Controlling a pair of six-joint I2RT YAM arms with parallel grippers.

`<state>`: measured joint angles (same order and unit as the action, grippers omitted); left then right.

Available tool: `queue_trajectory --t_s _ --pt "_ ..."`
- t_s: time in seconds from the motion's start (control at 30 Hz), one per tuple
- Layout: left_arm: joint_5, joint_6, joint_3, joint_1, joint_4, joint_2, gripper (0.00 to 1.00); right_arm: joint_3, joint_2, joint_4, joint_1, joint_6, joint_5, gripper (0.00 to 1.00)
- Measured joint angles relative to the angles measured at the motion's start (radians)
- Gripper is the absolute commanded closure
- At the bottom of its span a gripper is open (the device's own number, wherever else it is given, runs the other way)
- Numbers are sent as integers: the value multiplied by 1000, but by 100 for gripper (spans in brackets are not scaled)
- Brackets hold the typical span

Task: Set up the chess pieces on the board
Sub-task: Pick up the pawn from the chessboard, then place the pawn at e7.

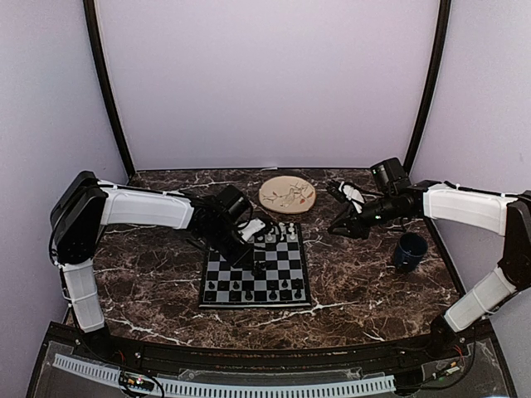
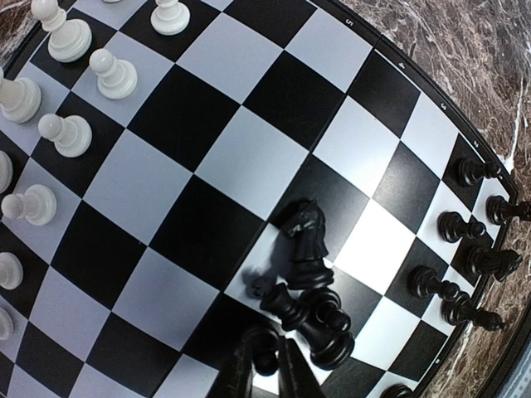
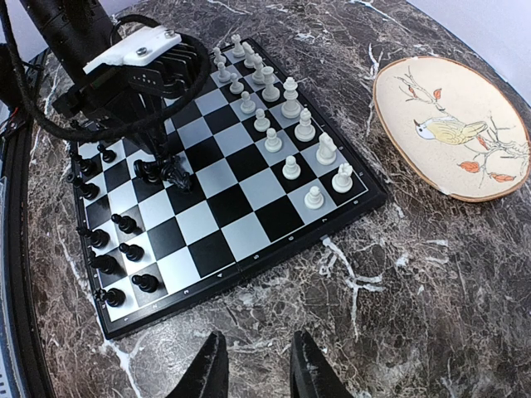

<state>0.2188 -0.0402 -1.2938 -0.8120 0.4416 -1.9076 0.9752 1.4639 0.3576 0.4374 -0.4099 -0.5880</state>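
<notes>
Board setup, left arm working mid-board, right arm parked.

Marble counter (image 1: 365, 282) carries the board (image 1: 282, 265) in the centre, with a round bird-pattern plate (image 1: 287, 194) just beyond its far edge and a dark mug (image 1: 409, 250) well apart to the right. Left hand (image 2: 265, 348) is low over the board's middle, fingers (image 2: 241, 373) clenched narrowly on a small black piece (image 2: 264, 358). Right hand (image 3: 257, 356) hovers above bare counter off the board's right side, released, nothing between the fingers. White pieces (image 3: 274, 141) stand in two rows along the far edge and black pieces (image 3: 124, 224) line the near edge, with some gaps. A black knight (image 2: 305, 236) lies on its side mid-board. Two fallen black pieces (image 2: 328, 332) lie tipped just beside it, touching each other, right by the left fingertips.
</notes>
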Motion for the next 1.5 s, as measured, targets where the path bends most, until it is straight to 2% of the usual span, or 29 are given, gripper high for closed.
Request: queue_trajectory --t_s 0.1,0.37,0.6,0.73,1.13,1.5 --pt "-1 0 -1 0 0 0 93 0 0 0 0 0 0 73" --pt "-25 -1 0 -1 0 16 93 0 0 0 0 0 0 73" --pt "-6 -4 83 -5 -27 171 93 0 1 0 0 0 -3 73" --pt "25 -28 120 -15 -31 208 93 0 5 0 0 -1 -8 73" --pt "69 -92 157 -65 -21 178 93 0 12 1 0 -1 -18 73" --pt "54 -107 157 -82 -21 130 93 0 13 1 0 -4 -18 73"
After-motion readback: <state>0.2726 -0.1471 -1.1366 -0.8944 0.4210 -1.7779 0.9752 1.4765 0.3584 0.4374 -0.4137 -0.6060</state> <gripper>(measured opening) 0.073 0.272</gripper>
